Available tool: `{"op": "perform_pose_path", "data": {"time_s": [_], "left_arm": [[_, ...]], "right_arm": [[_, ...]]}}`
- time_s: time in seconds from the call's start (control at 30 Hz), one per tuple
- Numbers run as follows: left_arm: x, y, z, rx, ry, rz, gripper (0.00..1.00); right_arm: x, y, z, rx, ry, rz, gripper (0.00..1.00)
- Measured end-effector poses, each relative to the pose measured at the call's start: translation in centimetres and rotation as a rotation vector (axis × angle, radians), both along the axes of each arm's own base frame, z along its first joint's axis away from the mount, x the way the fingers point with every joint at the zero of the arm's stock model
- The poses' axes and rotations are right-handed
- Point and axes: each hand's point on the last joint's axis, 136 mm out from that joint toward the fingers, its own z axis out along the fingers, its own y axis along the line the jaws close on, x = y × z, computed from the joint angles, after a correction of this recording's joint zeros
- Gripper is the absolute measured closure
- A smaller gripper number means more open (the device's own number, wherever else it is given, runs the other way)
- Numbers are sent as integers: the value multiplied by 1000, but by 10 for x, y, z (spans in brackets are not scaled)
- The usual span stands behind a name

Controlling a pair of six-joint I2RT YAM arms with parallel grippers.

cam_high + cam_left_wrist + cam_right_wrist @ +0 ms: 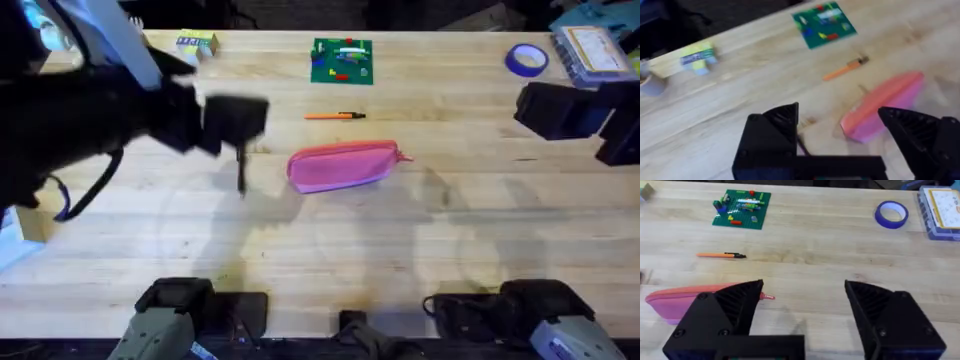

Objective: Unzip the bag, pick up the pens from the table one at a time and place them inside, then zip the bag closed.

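You have two arms in play, with both bases at the near edge of the worktop (330, 260), a light plank surface. Your left tool (840, 132) stands wide apart with nothing between its black fingers (775, 130); in the overhead view it hangs just left of the bag, and a thin dark stick (241, 170) shows below it, though you cannot tell from that view what it is. Your right tool (802, 310) is likewise spread wide and holds nothing, hovering over bare planks to the right of the bag. Count one bag (343, 165): the pink pouch lies flat near the middle of the worktop, long side across, with its zip pull (767, 297) pointing right; whether the zip is done up you cannot tell. Count one pen (335, 116) that shows clearly, orange with a black end, lying just beyond the bag and apart from it. Farther back sits one green board (342, 60) with small coloured pieces, then one small yellow-green box (197, 43) at the far left, one roll of blue tape (526, 59) at the far right, and one clear case (595, 52) beside it. Behind the far edge the room is dark.
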Motion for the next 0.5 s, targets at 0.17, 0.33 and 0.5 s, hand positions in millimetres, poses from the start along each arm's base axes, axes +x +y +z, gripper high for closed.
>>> {"op": "perform_pose_path", "data": {"time_s": [0.17,0.33,0.5], "left_arm": [[-32,-20,-25,119,56,-258,8],[-49,-27,-36,255,15,-450,8],[-50,-29,-34,322,-43,-527,8]], "right_arm": [[0,0,0,0,0,0,4],[0,0,0,0,0,0,4],[0,0,0,0,0,0,4]]}}
